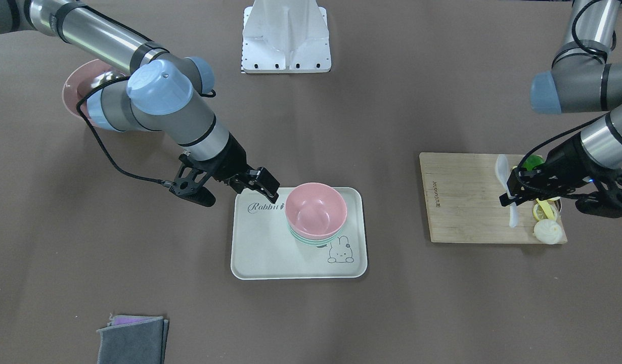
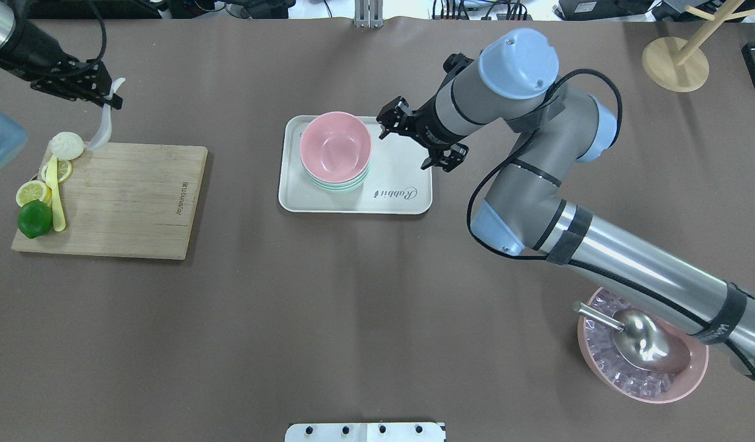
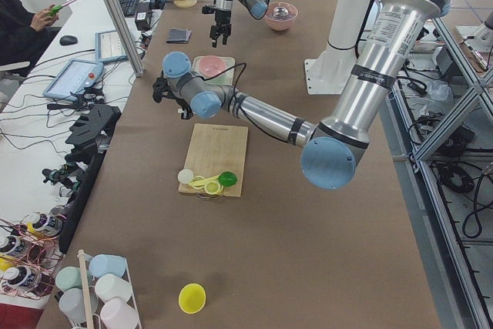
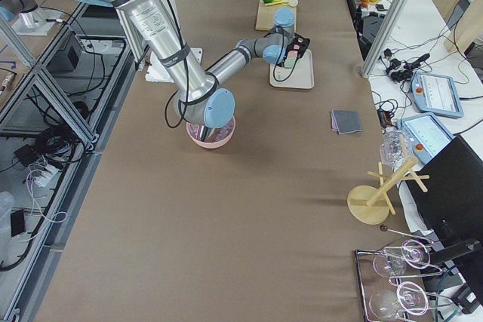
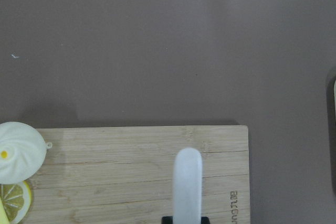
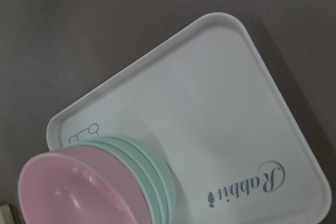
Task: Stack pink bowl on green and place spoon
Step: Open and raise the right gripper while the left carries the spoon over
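The pink bowl (image 1: 316,210) (image 2: 336,144) (image 6: 79,192) sits nested on a stack of green bowls (image 1: 311,240) (image 2: 337,184) (image 6: 152,182) on the white tray (image 1: 270,253) (image 2: 402,196) (image 6: 236,129). My right gripper (image 1: 242,199) (image 2: 404,150) is open and empty, hovering over the tray's edge beside the bowls. My left gripper (image 1: 511,194) (image 2: 107,98) is shut on a white spoon (image 1: 503,169) (image 2: 100,134) (image 5: 187,182) and holds it above the wooden cutting board (image 1: 468,202) (image 2: 132,202) (image 5: 115,171).
On the board lie a bun (image 2: 67,145), lemon slices (image 2: 32,192), a lime (image 2: 35,219) and a yellow utensil (image 2: 57,196). A pink bowl of ice with a metal scoop (image 2: 641,356) stands under my right arm. A grey cloth (image 1: 134,341) lies across the table.
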`<state>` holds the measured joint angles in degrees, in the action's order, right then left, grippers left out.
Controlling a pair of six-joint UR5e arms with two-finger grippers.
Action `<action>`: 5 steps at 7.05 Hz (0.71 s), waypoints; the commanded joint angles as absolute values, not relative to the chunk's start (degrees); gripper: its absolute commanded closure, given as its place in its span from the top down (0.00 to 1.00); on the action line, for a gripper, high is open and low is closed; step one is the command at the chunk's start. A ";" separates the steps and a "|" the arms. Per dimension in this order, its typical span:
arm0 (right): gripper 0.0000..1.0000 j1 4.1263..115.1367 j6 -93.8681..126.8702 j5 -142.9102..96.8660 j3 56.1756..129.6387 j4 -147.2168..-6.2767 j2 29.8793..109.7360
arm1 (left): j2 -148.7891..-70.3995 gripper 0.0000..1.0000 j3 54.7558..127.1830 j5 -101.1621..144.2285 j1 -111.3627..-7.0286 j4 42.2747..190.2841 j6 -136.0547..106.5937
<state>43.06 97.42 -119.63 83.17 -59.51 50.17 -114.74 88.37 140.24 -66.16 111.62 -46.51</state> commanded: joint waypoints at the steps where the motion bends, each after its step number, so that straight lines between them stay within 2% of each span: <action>1: 1.00 49.98 89.87 -127.75 83.41 -59.76 52.98 | -126.07 0.00 85.63 137.05 -59.63 110.83 -57.69; 3: 1.00 53.78 82.21 -131.65 83.41 -59.68 56.06 | -133.56 0.00 80.54 124.24 -52.15 113.71 -59.15; 5: 1.00 54.23 80.68 -131.66 83.50 -59.68 56.78 | -137.36 0.00 75.86 122.01 -50.11 119.77 -59.15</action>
